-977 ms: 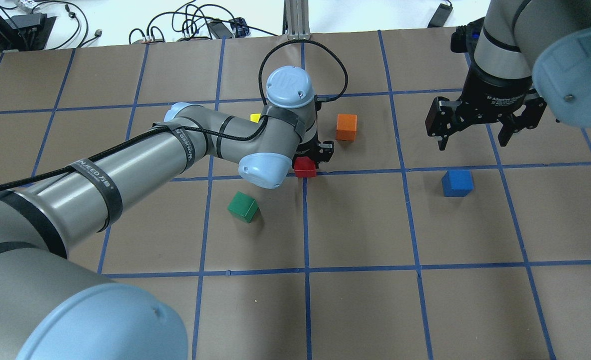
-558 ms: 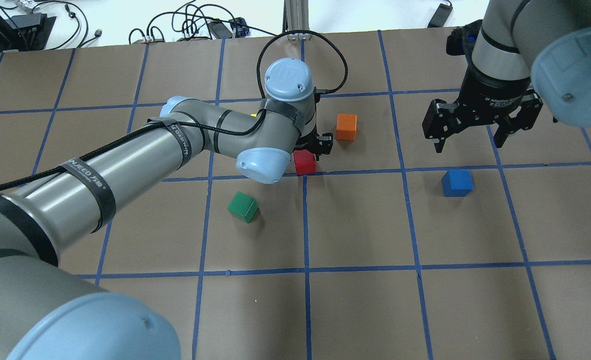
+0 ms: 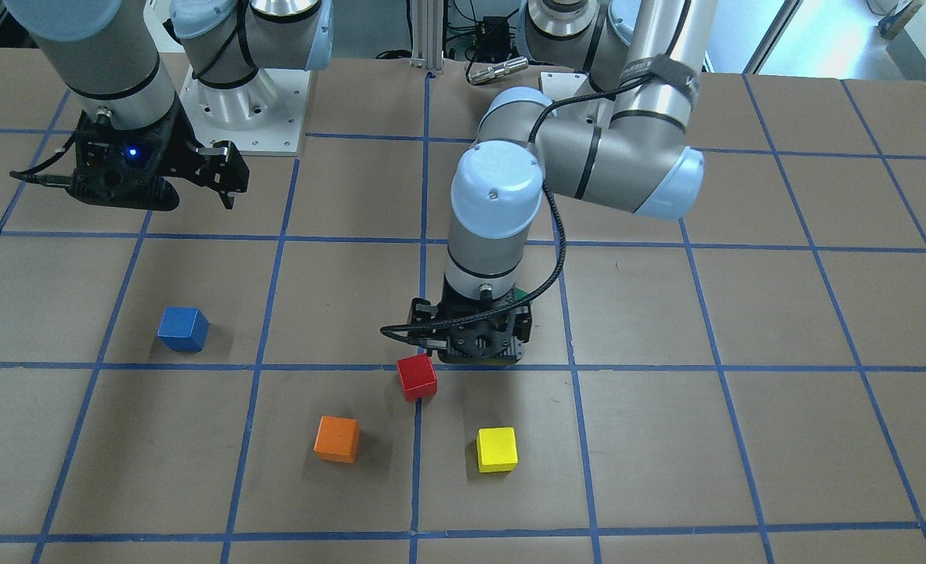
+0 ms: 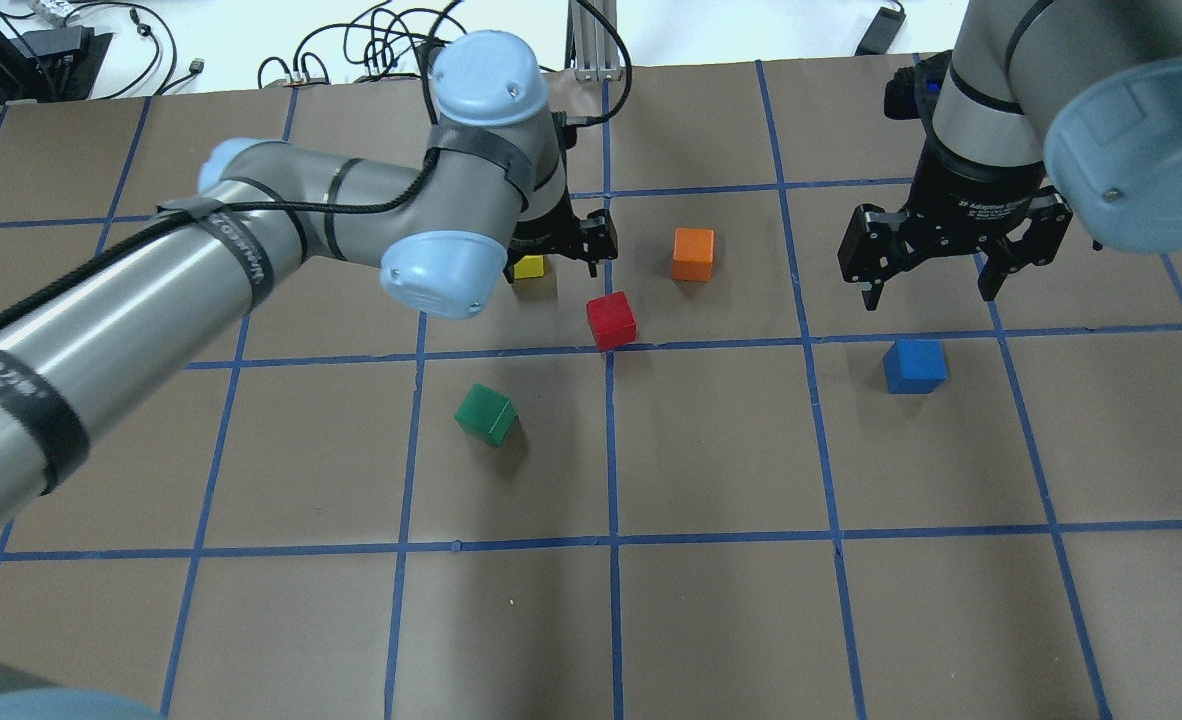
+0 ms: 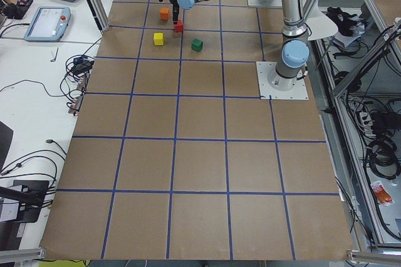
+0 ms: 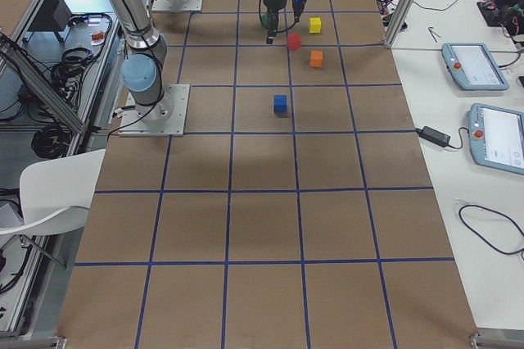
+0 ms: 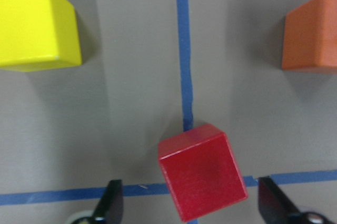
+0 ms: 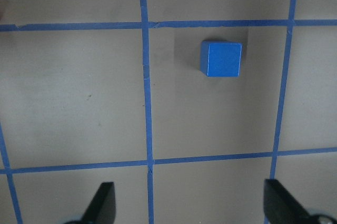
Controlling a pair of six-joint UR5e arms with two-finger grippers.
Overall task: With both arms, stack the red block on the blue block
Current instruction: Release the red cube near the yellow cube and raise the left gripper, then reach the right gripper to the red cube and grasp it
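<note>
At the left of the overhead view, we see the left arm [image 4: 151,300] reach in over the table [image 4: 711,600]. Its left gripper [image 3: 475,345] hangs above the surface with jaws spread wide and nothing held. The wrist camera shows both fingertips [image 7: 111,203] clear of every cube.

Just beside the gripper, lower and a little to the robot's right, the red block [image 4: 612,320] rests on the table, ungrasped. It sits turned out of line with the blue tape grid [image 4: 611,450], over a crossing of two tape lines. The yellow cube [image 4: 531,266] and the orange cube [image 4: 693,254] lie near it on either side, and the green cube [image 4: 487,413] lies nearer the robot. The red block is a small matte cube with crisp edges and flat faces, its top a shade lighter than its sides. We judge it should seat squarely on another cube.

Further right, well apart from it, the blue block [image 4: 914,365] stands alone inside its own grid square, roughly square to the tape, with nothing on top. Just beyond it the right gripper [image 4: 929,288] hovers with jaws wide apart, empty.

We judge the task partly done. The left arm has grasped the red block and let it go; a new grasp, the carry and the placing are all left to do.
</note>
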